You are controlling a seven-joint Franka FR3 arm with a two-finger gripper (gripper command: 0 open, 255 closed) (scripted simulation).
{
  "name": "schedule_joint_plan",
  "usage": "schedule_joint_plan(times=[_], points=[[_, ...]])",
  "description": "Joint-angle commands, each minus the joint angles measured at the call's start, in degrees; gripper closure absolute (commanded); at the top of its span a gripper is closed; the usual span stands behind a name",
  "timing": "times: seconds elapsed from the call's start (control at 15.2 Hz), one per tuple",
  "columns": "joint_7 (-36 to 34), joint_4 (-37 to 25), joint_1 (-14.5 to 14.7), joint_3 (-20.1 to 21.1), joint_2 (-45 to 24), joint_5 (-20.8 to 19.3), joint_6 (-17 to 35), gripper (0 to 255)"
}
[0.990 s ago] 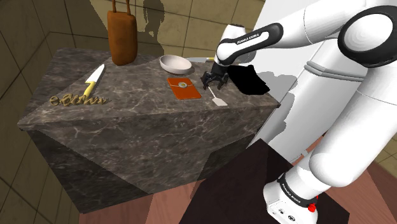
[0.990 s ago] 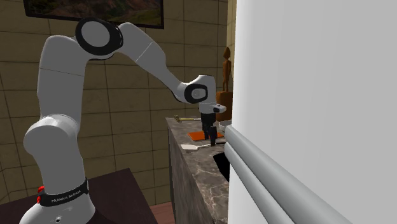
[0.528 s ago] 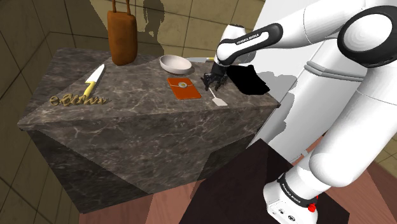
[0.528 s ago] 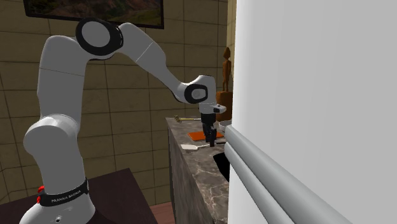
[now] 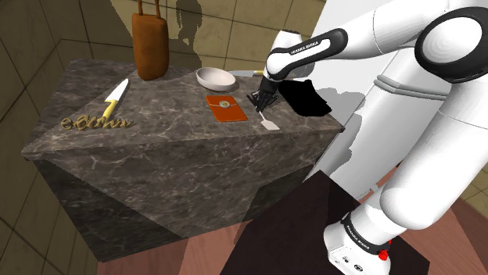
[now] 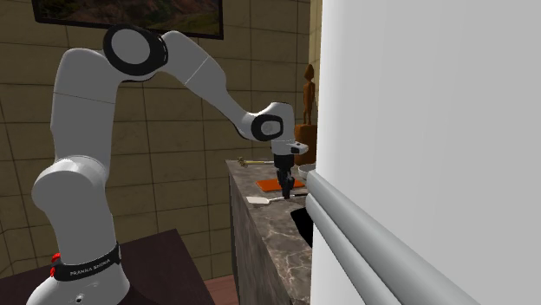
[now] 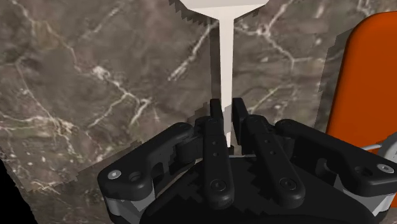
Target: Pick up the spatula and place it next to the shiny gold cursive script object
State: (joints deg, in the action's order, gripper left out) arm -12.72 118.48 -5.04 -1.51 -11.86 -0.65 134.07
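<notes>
A: Changed since a second ago?
B: Yes: narrowed from spread wide to pinching. Now clasps the white spatula (image 7: 222, 57) by its thin handle, between both fingers of the black gripper (image 7: 228, 111).
A: Meaning for the task?
B: Probably grasped; ready for lifting, not yet off the marble counter (image 5: 156, 141).
A: Lying where?
B: Flat, just beside the orange booklet (image 5: 225, 108), blade pointing out ahead of the fingertips; well apart from the gold script ornament (image 5: 95, 123) at the shoulder view's left.
</notes>
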Motion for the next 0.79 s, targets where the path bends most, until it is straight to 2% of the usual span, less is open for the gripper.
schedule_joint_plan(times=[0.0,0.73], points=[[0.0,0.0,0.0,0.0,0.0,0.0,0.0,255],[0.0,-3.5,0.0,0.0,4.2,-0.1,-7.7,255]])
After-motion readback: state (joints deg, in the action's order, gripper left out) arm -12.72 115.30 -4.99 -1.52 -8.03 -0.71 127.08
